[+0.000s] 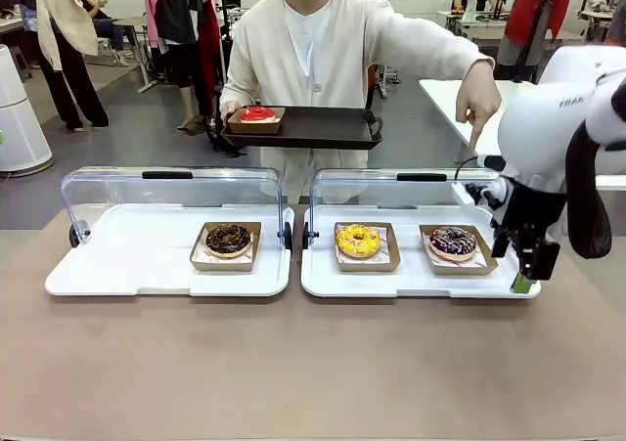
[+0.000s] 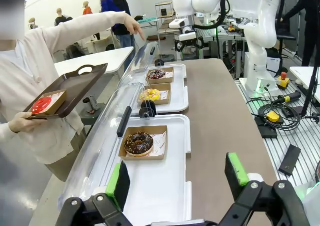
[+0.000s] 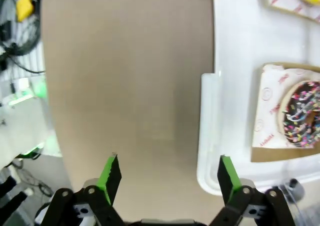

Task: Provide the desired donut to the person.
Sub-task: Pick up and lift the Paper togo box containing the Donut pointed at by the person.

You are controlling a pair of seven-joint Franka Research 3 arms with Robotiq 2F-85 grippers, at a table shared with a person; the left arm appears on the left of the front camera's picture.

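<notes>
Resting on a brown cardboard tray (image 3: 280, 155), the chocolate donut with coloured sprinkles (image 3: 301, 115) is lying just ahead of, and outside, the right gripper (image 3: 170, 166)'s wide-open, empty fingers. The left gripper (image 2: 177, 168) is gaping empty too. The right arm (image 1: 558, 118) is showing "FRAN".

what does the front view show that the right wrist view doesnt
Front view's own: the person holding a dark tray with a red donut, the other hand pointing down toward the right end of the cases, and a chocolate donut in the left case. Right wrist view's own: a yellow object beyond the table edge. Shared: the sprinkled donut, the yellow donut, their white tray, and the open right gripper beside that tray.
</notes>
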